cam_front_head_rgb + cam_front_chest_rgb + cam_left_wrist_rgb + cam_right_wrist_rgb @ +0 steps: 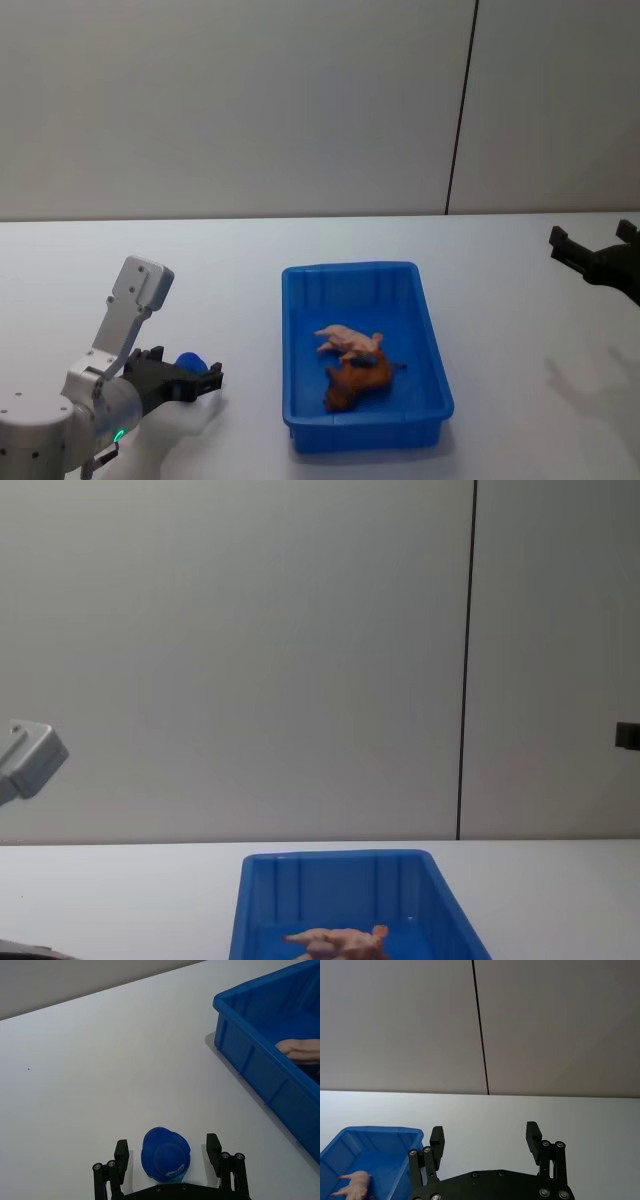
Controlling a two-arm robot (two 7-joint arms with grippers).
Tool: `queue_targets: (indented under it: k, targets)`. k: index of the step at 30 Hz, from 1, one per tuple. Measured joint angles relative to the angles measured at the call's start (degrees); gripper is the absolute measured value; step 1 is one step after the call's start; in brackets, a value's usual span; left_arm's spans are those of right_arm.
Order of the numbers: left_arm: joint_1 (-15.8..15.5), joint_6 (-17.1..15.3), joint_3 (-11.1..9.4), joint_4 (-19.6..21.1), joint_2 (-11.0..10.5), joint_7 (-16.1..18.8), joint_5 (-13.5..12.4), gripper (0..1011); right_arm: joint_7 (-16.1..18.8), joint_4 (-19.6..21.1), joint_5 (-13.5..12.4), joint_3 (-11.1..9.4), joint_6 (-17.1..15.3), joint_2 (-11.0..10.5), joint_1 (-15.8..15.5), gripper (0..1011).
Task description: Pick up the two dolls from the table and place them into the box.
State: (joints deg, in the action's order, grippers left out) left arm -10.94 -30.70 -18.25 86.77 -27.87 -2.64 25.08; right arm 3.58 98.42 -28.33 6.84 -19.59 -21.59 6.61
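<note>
Dolls: we see the tan-pink doll [349,341] and the reddish-brown doll [358,382] both lying inside the box [300,340], touching, the brown one at 5 o'clock of the pale one.
Box: it sits at the table [500,300] centre, near rim close to the table's front edge.
Left gripper: our left gripper [195,378] waits at 9 o'clock of the box, jaws spread with a small blue object [165,1154] between them, not pinched as far as we can tell.
Right gripper: our right gripper [485,1140] hangs at 2 o'clock, well apart, fingers open and empty.
Risk: we judge the task done; a careless left-arm sweep toward 3 o'clock could shove the box wall.
Room: wide bare tabletop on both sides, so we can retreat freely.
</note>
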Motion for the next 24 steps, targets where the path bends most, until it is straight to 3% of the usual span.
queue_targets:
  k: [15, 24]
  targets:
    - [-2.2, -0.8, 0.0, -3.6, 1.4, -0.8, -1.3, 993, 0.0, 0.0, 0.0, 0.0, 0.0, 0.0, 0.0, 1001]
    - [-2.7, -1.0, 0.0, -4.4, 1.7, -1.0, -1.6, 784, 0.0, 0.0, 0.0, 0.0, 0.0, 0.0, 0.0, 1001]
